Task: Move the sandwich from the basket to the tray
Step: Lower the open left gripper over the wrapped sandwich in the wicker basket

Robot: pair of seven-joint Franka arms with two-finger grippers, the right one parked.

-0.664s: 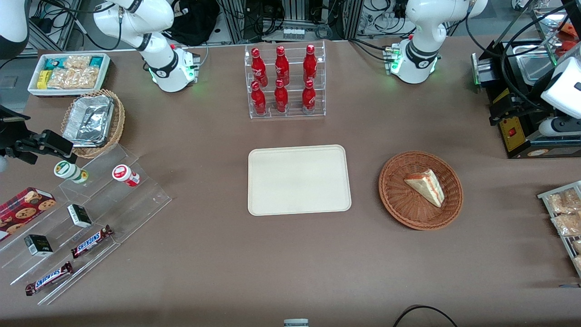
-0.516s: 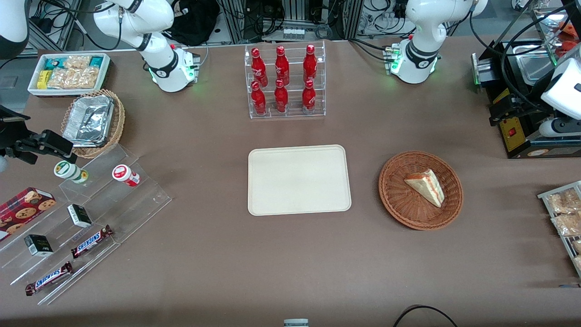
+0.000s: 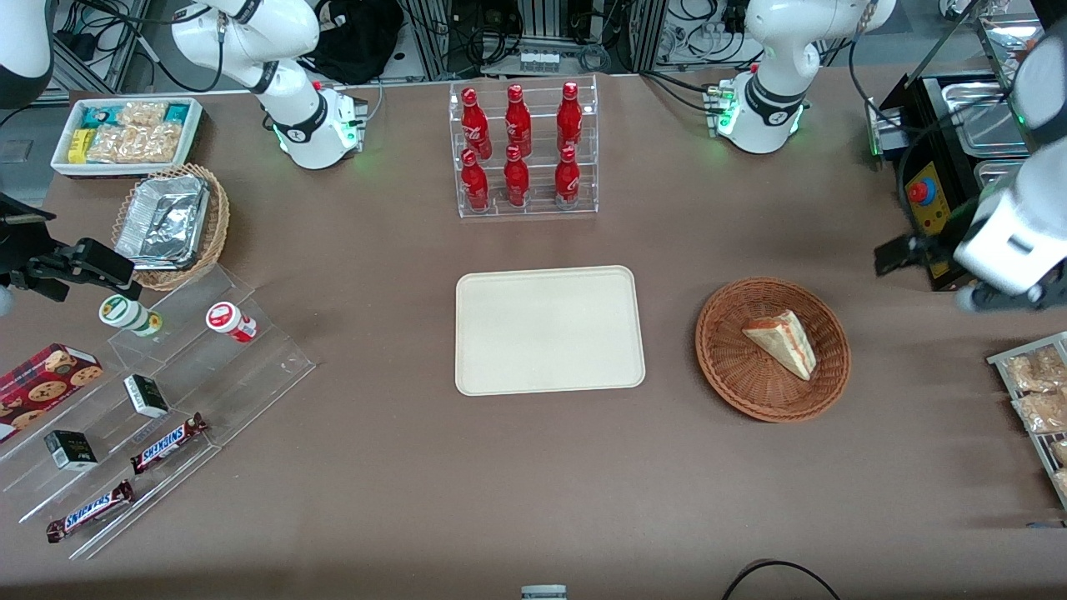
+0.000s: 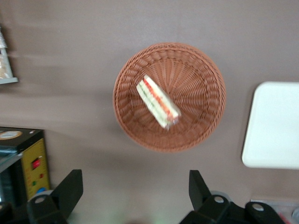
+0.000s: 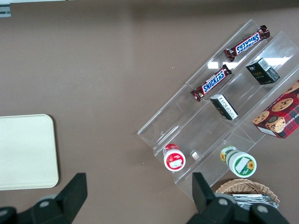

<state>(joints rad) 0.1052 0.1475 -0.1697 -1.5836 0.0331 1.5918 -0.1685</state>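
Your gripper (image 4: 135,196): fingers spread wide, holding nothing, high above the table | sandwich (image 3: 781,342) lies in basket (image 3: 725,367), right of frame centre | tray (image 3: 550,379) mid-frame.

sandwich (image 3: 781,342) in basket (image 3: 727,375) — tray (image 3: 549,330) beside, gripper (image 3: 904,252) near

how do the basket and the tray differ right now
The basket is round, reddish-brown woven wicker; the tray is a flat, cream rectangle with rounded corners. The basket holds the sandwich; the tray holds nothing. The gripper, jaws open, hangs above the table near the basket, not the tray. Both rest on the table.
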